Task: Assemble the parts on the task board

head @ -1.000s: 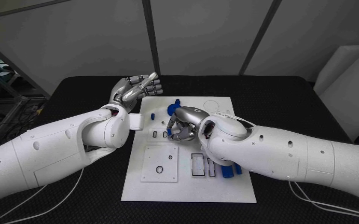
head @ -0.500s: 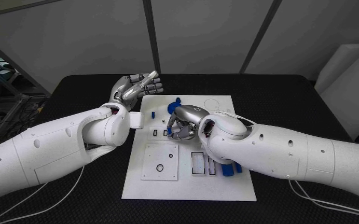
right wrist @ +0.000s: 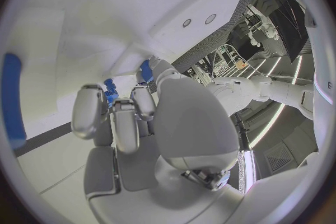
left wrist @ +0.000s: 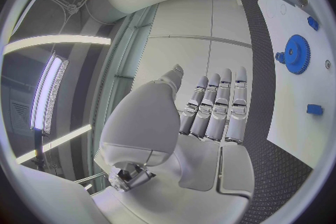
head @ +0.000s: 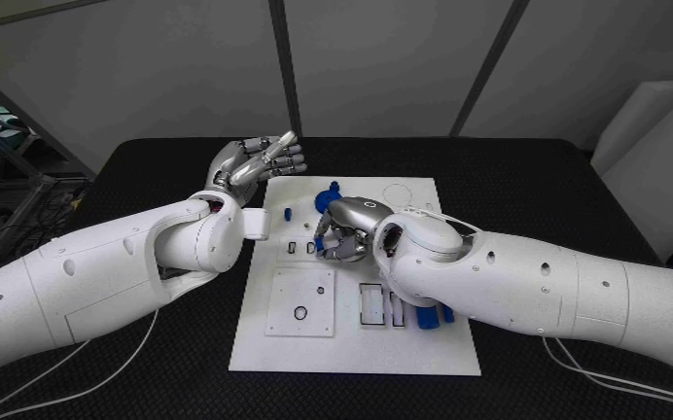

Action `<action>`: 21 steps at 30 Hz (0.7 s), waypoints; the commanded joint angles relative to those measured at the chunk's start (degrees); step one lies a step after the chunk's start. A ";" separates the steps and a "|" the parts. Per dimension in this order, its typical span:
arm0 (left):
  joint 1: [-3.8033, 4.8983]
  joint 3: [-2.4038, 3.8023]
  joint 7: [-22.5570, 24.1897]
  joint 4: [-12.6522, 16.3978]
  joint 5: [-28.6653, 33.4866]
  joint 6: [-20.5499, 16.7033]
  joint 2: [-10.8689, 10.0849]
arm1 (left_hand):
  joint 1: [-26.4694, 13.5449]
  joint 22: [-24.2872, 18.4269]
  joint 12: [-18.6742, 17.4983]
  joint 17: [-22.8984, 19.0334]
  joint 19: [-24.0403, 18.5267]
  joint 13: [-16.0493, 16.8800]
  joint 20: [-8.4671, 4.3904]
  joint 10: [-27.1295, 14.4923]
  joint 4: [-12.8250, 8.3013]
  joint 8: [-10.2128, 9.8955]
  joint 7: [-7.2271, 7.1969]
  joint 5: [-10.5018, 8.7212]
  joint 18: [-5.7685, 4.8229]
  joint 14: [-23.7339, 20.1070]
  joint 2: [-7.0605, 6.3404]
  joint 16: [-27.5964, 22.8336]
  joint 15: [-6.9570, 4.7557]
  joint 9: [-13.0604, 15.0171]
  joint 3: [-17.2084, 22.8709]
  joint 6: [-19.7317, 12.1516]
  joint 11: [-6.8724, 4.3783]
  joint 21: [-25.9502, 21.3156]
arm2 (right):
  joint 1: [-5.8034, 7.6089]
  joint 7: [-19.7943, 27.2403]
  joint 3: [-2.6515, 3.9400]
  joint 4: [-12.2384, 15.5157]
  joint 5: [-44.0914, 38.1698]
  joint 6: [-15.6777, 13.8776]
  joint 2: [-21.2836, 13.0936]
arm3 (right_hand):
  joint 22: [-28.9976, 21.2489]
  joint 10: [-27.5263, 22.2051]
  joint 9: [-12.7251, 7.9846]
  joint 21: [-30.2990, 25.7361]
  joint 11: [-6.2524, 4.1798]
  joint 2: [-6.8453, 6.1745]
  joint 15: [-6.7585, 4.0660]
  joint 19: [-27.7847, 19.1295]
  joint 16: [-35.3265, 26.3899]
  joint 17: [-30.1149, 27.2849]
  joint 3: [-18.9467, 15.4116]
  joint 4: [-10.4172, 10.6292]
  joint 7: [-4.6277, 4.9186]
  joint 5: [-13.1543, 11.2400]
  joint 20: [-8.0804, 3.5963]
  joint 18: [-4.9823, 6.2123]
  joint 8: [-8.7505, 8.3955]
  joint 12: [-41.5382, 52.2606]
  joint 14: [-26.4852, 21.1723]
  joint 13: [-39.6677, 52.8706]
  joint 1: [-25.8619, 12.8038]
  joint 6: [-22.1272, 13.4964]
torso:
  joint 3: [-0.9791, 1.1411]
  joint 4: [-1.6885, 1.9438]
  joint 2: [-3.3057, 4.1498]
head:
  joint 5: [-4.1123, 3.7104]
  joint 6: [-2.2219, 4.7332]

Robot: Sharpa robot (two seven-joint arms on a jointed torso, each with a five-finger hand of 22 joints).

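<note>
Black desk (head: 533, 187), textured surface. Behind it, grey wall panels (head: 378, 51) divided by dark frame strips. White cables (head: 603, 381) lie on the desk near its front edge, at both sides. A white object (head: 638, 162) stands off the desk's right edge.

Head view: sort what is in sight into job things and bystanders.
Job:
- task board
- blue gear
- small blue piece
- blue parts at the board's near right
- right robot hand, above the board
- left robot hand, raised, holding nothing

Bystanders:
- black table
- cables
</note>
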 commanded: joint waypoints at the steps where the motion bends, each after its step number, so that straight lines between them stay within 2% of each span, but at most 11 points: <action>1: 0.10 0.05 -0.03 0.03 -0.33 0.77 0.00 | -0.09 -0.06 -0.22 -0.10 0.42 -0.06 0.16 0.37 -0.35 -0.27 0.64 0.19 0.32 0.30 0.42 -0.35 -0.02 -0.07 -0.10 0.21 0.12 -0.26 | -0.10 -0.64 -0.11 -0.07 -0.59 0.88 0.02 | -0.11 -0.54 0.01 -0.38 0.05 -0.42 0.48 -0.06 -0.34 9.67 0.21 0.13 0.03 -0.19 0.22 -0.64 -0.35 -0.52 4.65 -0.22 -0.05 -0.44 | 0.01 0.00 -0.02 | -0.04 0.00; 9: 0.10 0.05 -0.13 -0.05 -0.33 0.82 -0.02 | -0.13 -0.08 -0.27 -0.10 0.43 -0.06 0.16 0.38 -0.38 -0.32 0.65 0.20 0.32 0.31 0.43 -0.41 -0.02 -0.07 -0.12 0.22 0.13 -0.28 | -0.13 -0.65 -0.11 -0.08 -0.60 0.52 -0.02 | -0.30 -1.01 0.02 -0.54 0.40 -1.22 0.81 -0.20 -0.40 9.58 0.10 0.39 0.38 -0.48 0.55 -0.60 -0.75 -0.85 4.63 -0.52 -0.85 -1.49 | 0.00 -0.04 -0.03 | -0.11 0.01; 15: 0.10 0.05 -0.20 -0.11 -0.33 0.92 0.03 | -0.13 -0.08 -0.27 -0.10 0.43 -0.06 0.16 0.38 -0.38 -0.32 0.65 0.20 0.32 0.31 0.43 -0.41 -0.02 -0.07 -0.12 0.22 0.13 -0.28 | -0.13 -0.67 -0.11 -0.08 -0.60 -0.07 -0.03 | -0.62 -1.49 0.06 -0.78 0.71 -2.33 1.10 -0.41 -0.50 9.41 -0.44 0.86 0.64 -2.29 0.88 -0.52 -1.16 -1.13 4.58 -0.86 -1.90 -2.85 | 0.00 0.00 -0.05 | -0.16 0.02; 21: 0.10 0.05 -0.27 -0.18 -0.33 1.03 0.05 | -0.15 -0.10 -0.30 -0.11 0.44 -0.06 0.16 0.38 -0.41 -0.35 0.64 0.20 0.32 0.31 0.45 -0.46 -0.01 -0.07 -0.13 0.23 0.13 -0.29 | -0.15 -0.22 -0.11 -0.01 0.03 -3.11 -0.05 | -1.84 -5.23 -0.02 -1.58 1.52 -4.53 1.76 -1.26 -0.55 9.32 -2.02 2.86 1.48 -3.71 1.43 -0.29 -2.13 -4.59 4.54 -4.96 -3.40 -6.59 | 0.00 0.01 -0.03 | -0.16 0.01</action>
